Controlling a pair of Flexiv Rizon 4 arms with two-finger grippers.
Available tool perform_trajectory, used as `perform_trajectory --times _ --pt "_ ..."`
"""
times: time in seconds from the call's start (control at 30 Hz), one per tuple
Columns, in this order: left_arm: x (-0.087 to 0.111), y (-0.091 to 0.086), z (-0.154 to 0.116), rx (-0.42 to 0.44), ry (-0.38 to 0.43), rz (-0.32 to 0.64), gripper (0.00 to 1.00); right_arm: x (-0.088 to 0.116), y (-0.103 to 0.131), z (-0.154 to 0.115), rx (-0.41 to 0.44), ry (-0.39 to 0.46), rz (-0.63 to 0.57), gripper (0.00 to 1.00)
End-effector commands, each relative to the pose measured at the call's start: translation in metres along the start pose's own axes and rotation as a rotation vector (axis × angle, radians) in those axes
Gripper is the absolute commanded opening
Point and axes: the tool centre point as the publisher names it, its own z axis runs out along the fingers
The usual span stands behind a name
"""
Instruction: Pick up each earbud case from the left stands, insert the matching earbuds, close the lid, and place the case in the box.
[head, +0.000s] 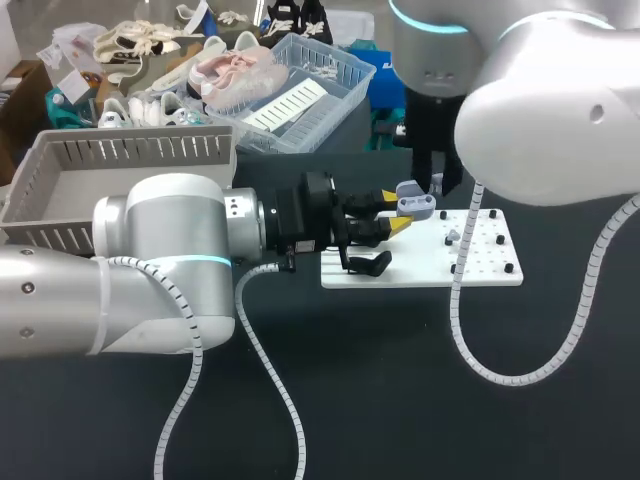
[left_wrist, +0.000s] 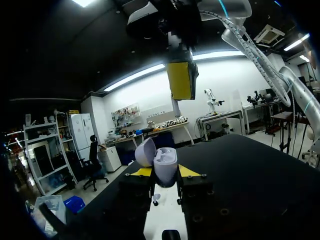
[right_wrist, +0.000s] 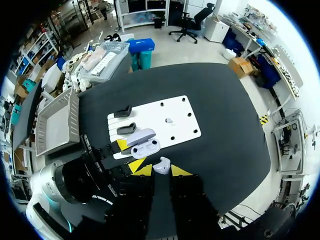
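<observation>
My left gripper (head: 396, 211) is shut on an open lavender earbud case (head: 418, 206), held above the near-left part of the white board (head: 490, 262). In the left wrist view the case (left_wrist: 165, 167) sits between the yellow tips with its lid (left_wrist: 145, 151) tipped back. My right gripper (right_wrist: 161, 170) hangs just above the case (right_wrist: 144, 147), shut on a pale lavender earbud (right_wrist: 161, 165). One of its yellow fingers (left_wrist: 181, 80) shows overhead from the left wrist. Another earbud (right_wrist: 169, 120) lies on the board. Two black stands (right_wrist: 124, 120) at the board's left end are bare.
The grey slatted box (head: 60, 190) stands at the left, behind my left arm. Behind it at the back are a clear basket (head: 330, 95) and a pile of shoes. The white board has several black pegs (head: 508, 267).
</observation>
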Motion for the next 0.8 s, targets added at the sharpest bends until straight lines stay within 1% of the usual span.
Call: perform_trajectory --times 0.03,0.17,0.8 --pt "0.001 -0.001 0.001 -0.006 -0.001 0.002 0.0 0.0 0.01 0.005 0.038 0.001 0.008 0.0" --pt "0.001 -0.001 0.001 -0.006 -0.001 0.002 0.0 -0.001 0.013 0.012 0.069 -0.005 0.018 0.0" --pt "0.001 -0.001 0.001 -0.006 -0.001 0.002 0.0 -0.006 0.017 0.028 0.115 -0.006 0.053 0.0"
